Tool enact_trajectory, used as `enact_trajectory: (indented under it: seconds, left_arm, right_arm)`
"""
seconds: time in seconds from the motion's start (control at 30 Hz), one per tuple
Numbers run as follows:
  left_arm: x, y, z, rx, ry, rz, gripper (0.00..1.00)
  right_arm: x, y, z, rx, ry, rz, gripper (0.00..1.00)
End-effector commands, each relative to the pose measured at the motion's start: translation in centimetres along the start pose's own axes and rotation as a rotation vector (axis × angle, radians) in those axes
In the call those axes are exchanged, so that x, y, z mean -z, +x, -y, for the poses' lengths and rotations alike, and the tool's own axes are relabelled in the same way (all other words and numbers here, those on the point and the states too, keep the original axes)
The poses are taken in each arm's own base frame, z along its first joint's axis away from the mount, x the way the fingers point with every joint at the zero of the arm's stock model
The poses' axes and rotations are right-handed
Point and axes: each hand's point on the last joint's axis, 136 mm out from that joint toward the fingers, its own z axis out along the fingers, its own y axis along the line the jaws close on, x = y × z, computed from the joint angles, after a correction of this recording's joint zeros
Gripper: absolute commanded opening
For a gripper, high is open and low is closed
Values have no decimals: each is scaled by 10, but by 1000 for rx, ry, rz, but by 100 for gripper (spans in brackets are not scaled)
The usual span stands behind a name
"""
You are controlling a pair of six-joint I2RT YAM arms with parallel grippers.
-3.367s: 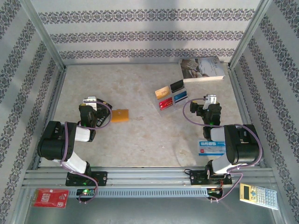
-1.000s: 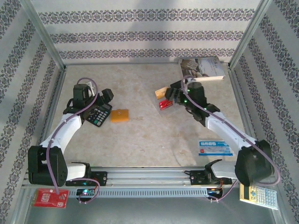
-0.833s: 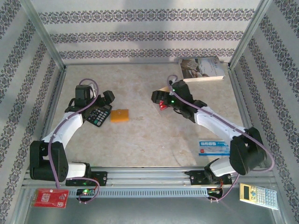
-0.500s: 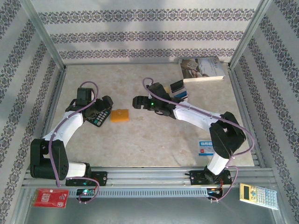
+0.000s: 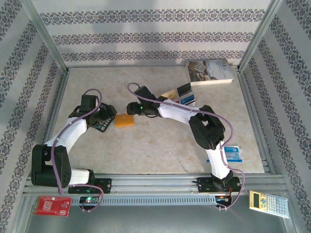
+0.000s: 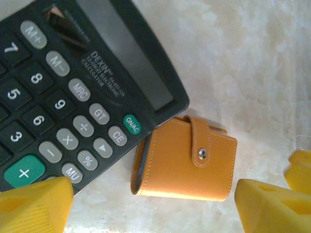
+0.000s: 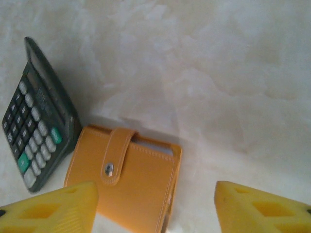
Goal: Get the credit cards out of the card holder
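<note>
While closed, tan-orange card holder [image 6: 182, 160]

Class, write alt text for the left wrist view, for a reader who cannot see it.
A closed orange card holder, strap snapped, lies on a pale marbled table at the corner of a black calculator. Yellow fingers of the open left pincer flank it below.

Bright diffuse overhead light washing out the pale marbled tabletop [image 5: 160, 145], soft shadow falling beside the closed tan-orange leather card holder [image 7: 124, 187], black plastic desk calculator [image 6: 73, 97] rendering sharp, yellow plastic fingertips [image 6: 34, 206] blurring at the lower frame edge.
</note>
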Motion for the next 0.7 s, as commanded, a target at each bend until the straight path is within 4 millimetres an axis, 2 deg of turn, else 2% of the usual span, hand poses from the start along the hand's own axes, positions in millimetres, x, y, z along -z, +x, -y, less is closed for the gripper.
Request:
enact_trajectory:
  seconds: [0.0,0.2,0.37,0.53,0.67]
  left_arm:
    - [4,3,-2,45,3,6,86]
    - [2,5,-4,55,2,-3,82]
    - [0,6,-3,65,12,-8,78]
    - [-4,9,0,74,28,-27,74]
    - [-7,12,0,86,36,-40,71]
  right_arm:
    - [-16,-2,-4,50,7,-41,59]
    - [-37,9,-9,98,-13,-114,50]
    - [-35,19,-5,137,19,-161,48]
    - [-34,39,-7,160,17,-229,44]
    - [-38,51,-1,175,49,-250,44]
